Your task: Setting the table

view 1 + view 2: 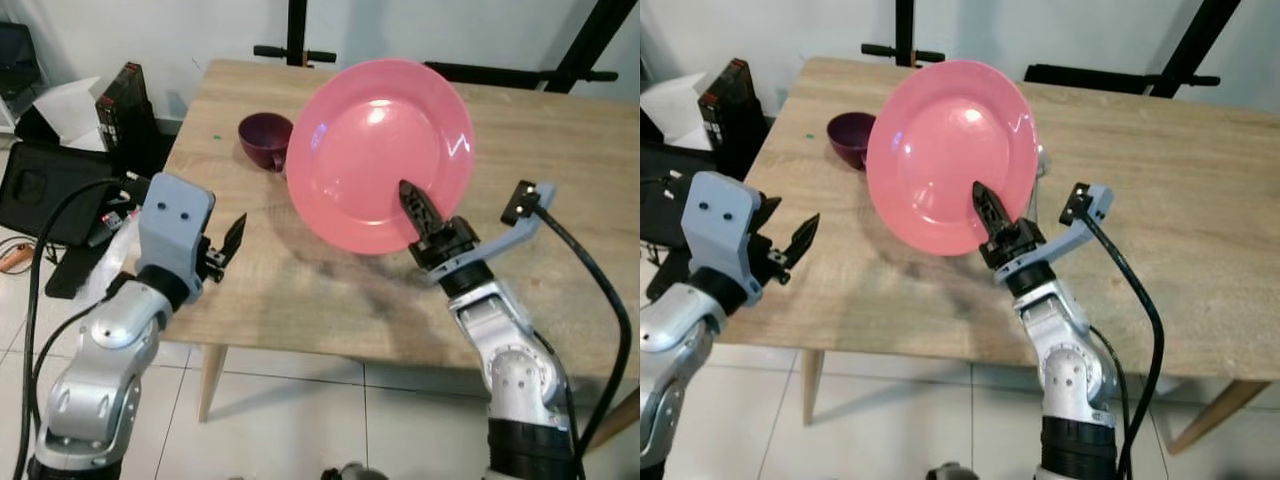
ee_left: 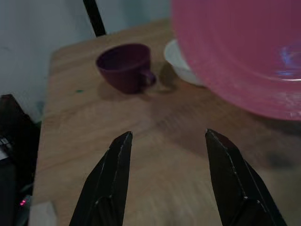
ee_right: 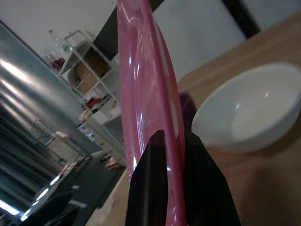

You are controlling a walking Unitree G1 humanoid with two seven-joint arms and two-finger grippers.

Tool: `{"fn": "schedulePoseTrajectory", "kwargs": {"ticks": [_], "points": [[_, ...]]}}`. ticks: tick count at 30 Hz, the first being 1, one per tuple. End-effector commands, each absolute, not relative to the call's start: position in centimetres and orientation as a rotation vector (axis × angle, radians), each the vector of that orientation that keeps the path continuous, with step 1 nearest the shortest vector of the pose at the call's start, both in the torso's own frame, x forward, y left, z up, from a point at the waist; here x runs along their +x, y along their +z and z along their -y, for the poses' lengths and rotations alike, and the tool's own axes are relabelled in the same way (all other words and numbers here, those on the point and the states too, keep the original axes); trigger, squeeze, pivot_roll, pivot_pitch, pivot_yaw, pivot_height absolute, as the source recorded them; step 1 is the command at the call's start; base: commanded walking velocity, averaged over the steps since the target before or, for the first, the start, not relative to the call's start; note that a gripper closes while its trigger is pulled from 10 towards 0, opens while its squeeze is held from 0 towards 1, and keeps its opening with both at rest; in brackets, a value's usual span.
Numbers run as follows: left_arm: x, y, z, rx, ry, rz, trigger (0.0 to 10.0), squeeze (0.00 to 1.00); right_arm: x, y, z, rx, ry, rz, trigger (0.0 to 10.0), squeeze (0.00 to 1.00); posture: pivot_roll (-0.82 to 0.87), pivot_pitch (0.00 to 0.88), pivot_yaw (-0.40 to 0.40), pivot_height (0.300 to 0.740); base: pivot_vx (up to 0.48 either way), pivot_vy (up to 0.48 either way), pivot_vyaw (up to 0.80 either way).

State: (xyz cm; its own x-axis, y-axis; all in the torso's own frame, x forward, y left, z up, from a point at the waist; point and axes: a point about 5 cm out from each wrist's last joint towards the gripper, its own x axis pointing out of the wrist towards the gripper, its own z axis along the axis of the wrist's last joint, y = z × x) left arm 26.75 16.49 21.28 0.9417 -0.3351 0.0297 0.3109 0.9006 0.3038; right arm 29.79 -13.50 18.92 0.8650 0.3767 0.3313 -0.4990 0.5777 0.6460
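The right gripper [image 1: 418, 212] is clamped on the rim of a large pink plate [image 1: 375, 150], one black finger lying across the plate's face and the other behind it. The plate is lifted clear of the wooden table [image 1: 560, 190] and tilted nearly on edge, its hollow side toward the camera, filling the upper centre of the left eye view. In the right wrist view the plate [image 3: 141, 94] stands edge-on between the two dark fingers [image 3: 150, 188]. Nothing lies on the plate.

Behind the plate, in the upper middle of the left eye view, a dark purple cup [image 1: 265, 140] with a small handle sits upright on the table; its inside looks empty as far as the shadow allows. In the left wrist view the cup [image 2: 124, 66] stands at upper centre-left, and just beside it a white bowl [image 2: 181, 63] peeks from under the plate's edge. The right wrist view shows the same white bowl [image 3: 247, 106] at the right of the frame, resting on the tabletop with nothing in it.

The left gripper [image 1: 228, 245] hovers at the near left edge of the table, lower left of the left eye view, its fingers spread apart and holding nothing.

On the floor at the upper left of the left eye view are a black case [image 1: 50, 190], a dark box [image 1: 125, 95] standing upright, and cables. Any print on the box is too small to read.
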Motion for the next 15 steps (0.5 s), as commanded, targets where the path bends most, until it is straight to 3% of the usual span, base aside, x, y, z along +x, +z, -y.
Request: {"fn": "schedulePoseTrajectory", "kwargs": {"ticks": [1, 9, 15], "points": [[26.7, 21.0, -16.8, 0.340, -0.352, 0.062, 10.0, 0.00, 29.2, 17.9, 13.1, 0.867, 0.550, 0.102, 10.0, 0.00, -0.02, 0.037, -0.001, 0.740, 0.000, 0.000, 0.00], [28.3, 23.6, -19.9, 0.611, -0.215, 0.153, 10.0, 0.00, 27.8, 13.4, 11.9, 0.872, 0.549, -0.151, 10.0, 0.00, -0.02, 0.048, -0.004, 0.740, 0.000, 0.000, 0.00], [28.4, 25.1, -20.9, 0.692, -0.206, 0.188, 10.0, 0.00, 27.9, 11.2, 10.4, 1.039, 0.527, -0.355, 10.0, 0.00, -0.02, 0.050, -0.007, 0.740, 0.000, 0.000, 0.00]]}}
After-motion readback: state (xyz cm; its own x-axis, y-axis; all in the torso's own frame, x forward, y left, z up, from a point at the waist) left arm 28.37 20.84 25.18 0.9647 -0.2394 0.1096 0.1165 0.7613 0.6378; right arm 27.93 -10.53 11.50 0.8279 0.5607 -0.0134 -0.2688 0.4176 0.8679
